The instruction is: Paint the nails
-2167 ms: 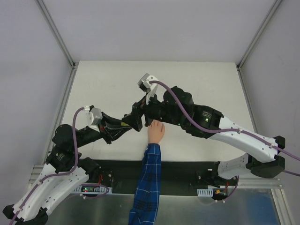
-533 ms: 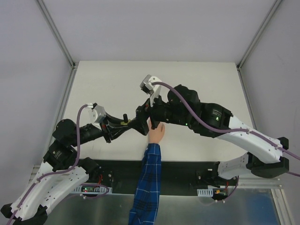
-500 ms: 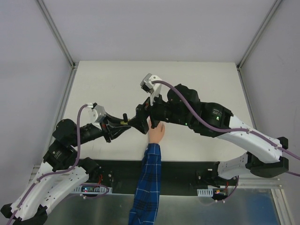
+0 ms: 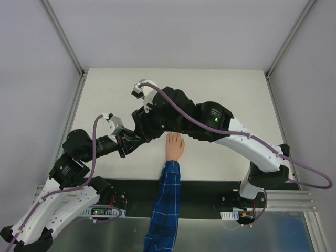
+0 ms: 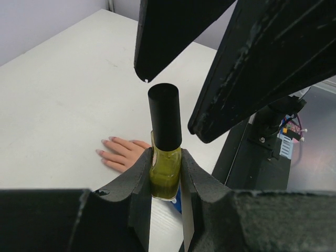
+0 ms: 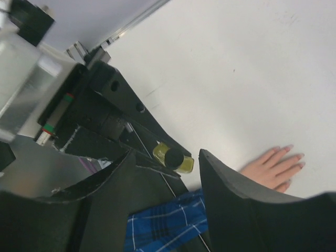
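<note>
Nails (image 5: pixel 100 152) tip the mannequin hand (image 4: pixel 175 145), lying flat near the tabletop's (image 4: pixel 226 100) near edge. The left end effector (image 5: pixel 165 160) clamps the polish bottle (image 5: pixel 165 173) upright, presumably so the right end effector (image 6: pixel 167 155), jaws apart, can take its cap (image 5: pixel 164 115).

right hand (image 6: pixel 164 156): turned a little, almost in place | now jaws apart over the polish bottle (image 5: pixel 165 168)
</note>
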{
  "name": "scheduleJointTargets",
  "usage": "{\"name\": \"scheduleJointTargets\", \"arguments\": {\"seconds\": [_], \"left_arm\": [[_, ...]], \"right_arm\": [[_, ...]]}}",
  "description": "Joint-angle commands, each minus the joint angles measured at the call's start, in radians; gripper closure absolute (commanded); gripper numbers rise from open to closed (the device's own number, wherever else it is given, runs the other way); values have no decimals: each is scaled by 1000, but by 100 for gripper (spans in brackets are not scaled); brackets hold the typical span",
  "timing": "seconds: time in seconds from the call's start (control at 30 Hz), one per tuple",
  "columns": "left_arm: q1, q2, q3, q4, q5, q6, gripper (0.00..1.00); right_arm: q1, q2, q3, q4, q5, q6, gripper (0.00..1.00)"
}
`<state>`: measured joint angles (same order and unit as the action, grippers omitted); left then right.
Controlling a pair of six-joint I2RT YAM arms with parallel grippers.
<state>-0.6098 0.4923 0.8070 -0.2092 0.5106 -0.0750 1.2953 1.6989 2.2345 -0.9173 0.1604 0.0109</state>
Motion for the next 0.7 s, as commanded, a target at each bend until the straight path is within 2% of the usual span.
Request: {"name": "scheduleJointTargets", "arguments": {"seconds": [0.0,0.47,0.6,0.67], "left_arm": [[-10,5,41,16,-14,24,100],[-10,8,44,16,-1,9,100],[-10,3,41,16,0,4,100],[-10,3,41,17,3,3,100]], "right_arm": [[7,-7,33,-64,25,-5,47],[7,11,-19,-5,-15,-6,57],[7,15,-24,-3,-13,-5,67],[7,13,-27,-2,-13,-31,75]]}}
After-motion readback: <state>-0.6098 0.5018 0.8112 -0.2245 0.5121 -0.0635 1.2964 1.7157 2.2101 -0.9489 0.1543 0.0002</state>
